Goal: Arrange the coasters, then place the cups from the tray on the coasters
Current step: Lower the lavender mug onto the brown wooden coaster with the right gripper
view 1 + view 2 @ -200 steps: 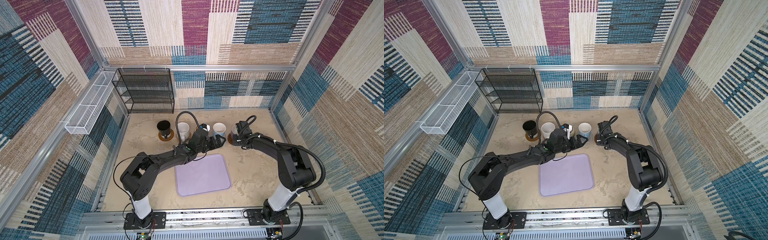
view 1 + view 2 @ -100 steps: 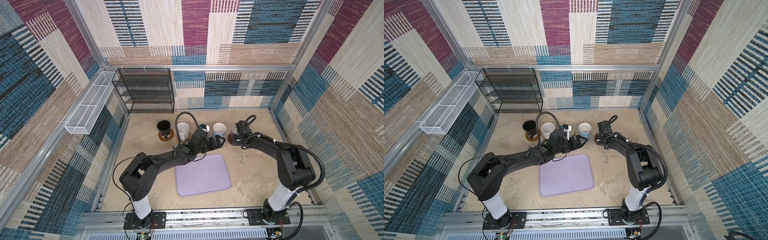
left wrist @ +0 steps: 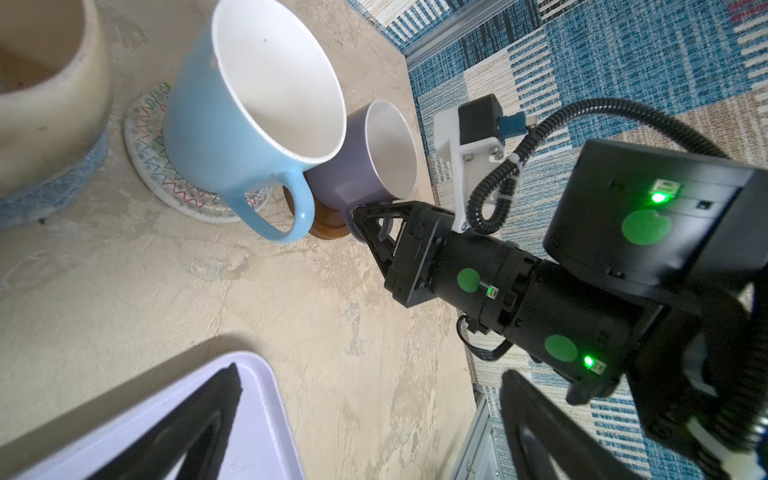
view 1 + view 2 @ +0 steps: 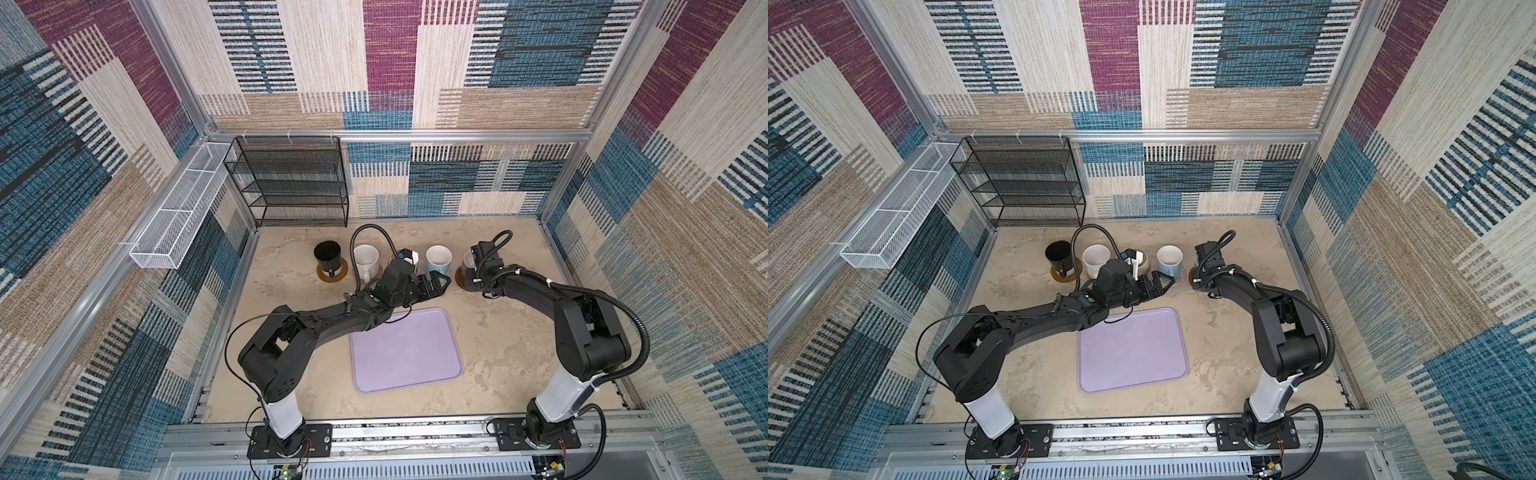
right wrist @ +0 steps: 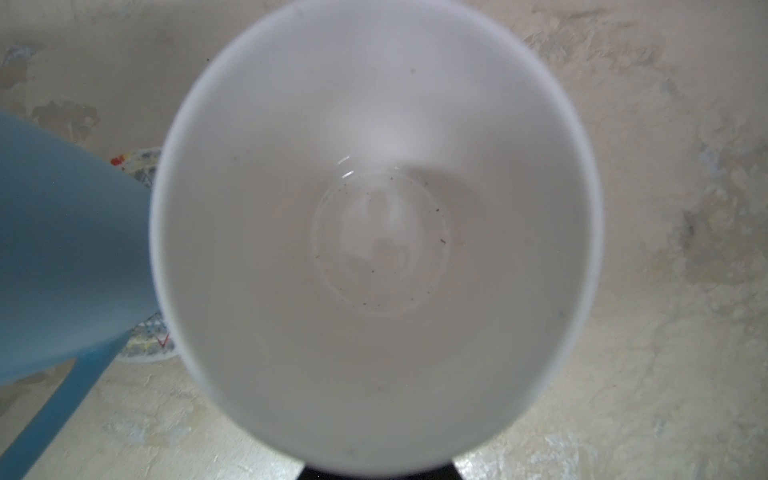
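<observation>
The right tool (image 3: pixel 362 217) pinches the handle of the lavender cup (image 3: pixel 365 162). The cup sits on a brown coaster (image 3: pixel 328 227), just beside the light blue cup (image 3: pixel 216 124). The tool should let go slowly and back straight out, so nothing bumps. The left tool (image 4: pixel 437 284) hangs wide open over the bench (image 4: pixel 291 291).

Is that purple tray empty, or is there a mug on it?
Empty. In both top views the lavender tray shows a bare surface with no mug on it; the left arm only crosses above one corner.
</observation>
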`<state>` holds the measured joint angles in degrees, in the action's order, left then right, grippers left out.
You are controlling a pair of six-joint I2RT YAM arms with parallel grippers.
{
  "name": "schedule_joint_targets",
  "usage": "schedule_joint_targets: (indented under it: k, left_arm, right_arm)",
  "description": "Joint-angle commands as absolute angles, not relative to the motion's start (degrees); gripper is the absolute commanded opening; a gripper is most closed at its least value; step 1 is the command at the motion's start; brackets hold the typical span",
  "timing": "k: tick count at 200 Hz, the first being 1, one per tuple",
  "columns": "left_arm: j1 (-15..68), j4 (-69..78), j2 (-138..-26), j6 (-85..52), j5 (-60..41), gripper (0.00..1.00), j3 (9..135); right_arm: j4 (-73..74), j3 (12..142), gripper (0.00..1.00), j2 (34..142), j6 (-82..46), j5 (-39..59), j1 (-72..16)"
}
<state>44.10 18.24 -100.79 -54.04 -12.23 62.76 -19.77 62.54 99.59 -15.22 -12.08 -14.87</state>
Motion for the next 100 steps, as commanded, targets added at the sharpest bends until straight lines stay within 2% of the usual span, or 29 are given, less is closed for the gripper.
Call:
schedule_joint_targets:
  k: [1,66,82,100]
  left_arm:
    - [44.1,20.7,-100.1,-54.4,-11.4,1.00,62.6]
    - [44.1,20.9,-100.2,-54.4,-11.4,1.00,62.3]
    - [44.1,21.0,-100.2,-54.4,-11.3,1.00,62.3]
    - [44.1,21.1,-100.1,-54.5,-11.3,1.00,62.2]
  right_arm:
    - [-20.6,62.7,0.21,99.4,-15.6,-11.7,-14.9]
    - [-20.4,62.7,0.30,99.1,-15.5,-11.7,-14.9]
    - [-20.5,62.6,0.37,99.1,-15.7,-12.1,-14.9]
    - [-19.8,61.9,0.55,98.1,-16.3,-13.0,-14.9]
